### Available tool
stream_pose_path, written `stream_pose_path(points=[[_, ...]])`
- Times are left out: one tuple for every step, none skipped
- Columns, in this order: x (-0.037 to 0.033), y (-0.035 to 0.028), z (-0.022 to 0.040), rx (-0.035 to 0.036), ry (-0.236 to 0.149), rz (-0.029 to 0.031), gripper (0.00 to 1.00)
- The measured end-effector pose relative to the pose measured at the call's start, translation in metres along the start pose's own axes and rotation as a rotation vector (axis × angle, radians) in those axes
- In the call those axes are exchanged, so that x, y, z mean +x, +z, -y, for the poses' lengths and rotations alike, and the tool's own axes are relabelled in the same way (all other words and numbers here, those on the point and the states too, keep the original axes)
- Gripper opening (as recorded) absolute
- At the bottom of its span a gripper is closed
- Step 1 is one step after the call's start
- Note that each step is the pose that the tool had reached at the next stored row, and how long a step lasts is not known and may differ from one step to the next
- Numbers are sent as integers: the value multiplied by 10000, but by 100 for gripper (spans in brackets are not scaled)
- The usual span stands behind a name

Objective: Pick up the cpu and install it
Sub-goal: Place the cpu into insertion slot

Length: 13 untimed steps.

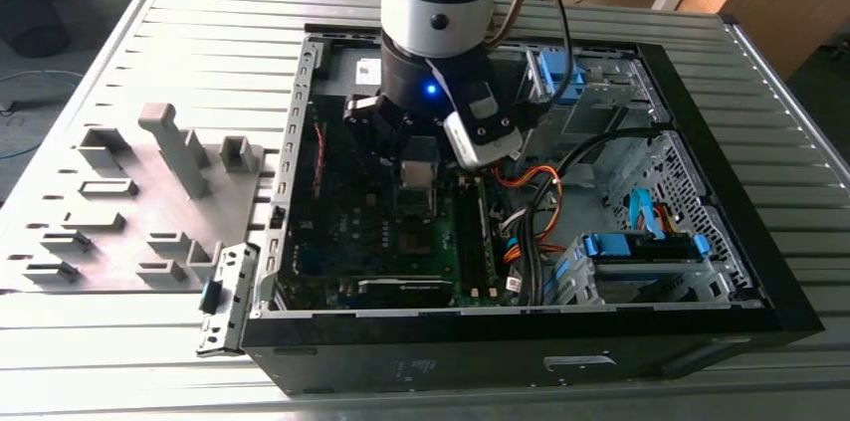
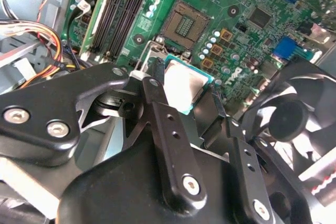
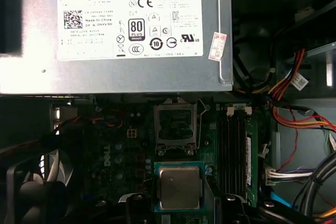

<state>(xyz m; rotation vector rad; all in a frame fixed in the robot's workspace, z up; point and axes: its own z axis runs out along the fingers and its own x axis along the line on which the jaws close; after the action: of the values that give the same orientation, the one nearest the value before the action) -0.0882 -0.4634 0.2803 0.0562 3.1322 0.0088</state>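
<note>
My gripper (image 1: 417, 170) hangs inside the open computer case (image 1: 743, 312), shut on the cpu (image 1: 418, 175). The cpu (image 3: 179, 186) is a small flat square chip with a silvery-grey metal top and a green edge, held level by two opposite edges between the black fingers (image 2: 157, 103). In the first wrist view the gripper (image 3: 179, 199) holds it just short of the open cpu socket (image 3: 175, 125), whose frame stands empty on the green motherboard (image 3: 121, 150). In the second wrist view the cpu (image 2: 186, 85) floats above the board, with the socket (image 2: 184, 24) beyond the gripper (image 2: 186, 86).
A grey power-supply box (image 3: 131, 30) borders the socket's far side. Memory slots (image 3: 233, 145) run beside the socket, and coloured cable bundles (image 3: 299, 103) lie past them. A black fan (image 2: 289, 114) sits close to the fingers. A grey fixture tray (image 1: 133, 202) lies outside the case.
</note>
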Motion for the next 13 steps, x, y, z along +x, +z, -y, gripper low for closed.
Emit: stream_pose_path(points=[[0,18,0,0,0,-1,47],[1,37,0,0,1,-2,47],[1,55,0,0,0,-3,47],[1,73,0,0,1,-5,47],[1,92,0,-1,0,-6,47],[1,110,0,-1,0,-7,47],[1,127,1,0,0,-9,47],[1,146,1,0,0,-11,47],[2,165,1,0,0,-14,47],[2,183,1,2,0,-17,47],[2,200,1,4,0,-19,47],[2,214,1,6,0,-21,47],[1,218,1,16,0,-21,47]])
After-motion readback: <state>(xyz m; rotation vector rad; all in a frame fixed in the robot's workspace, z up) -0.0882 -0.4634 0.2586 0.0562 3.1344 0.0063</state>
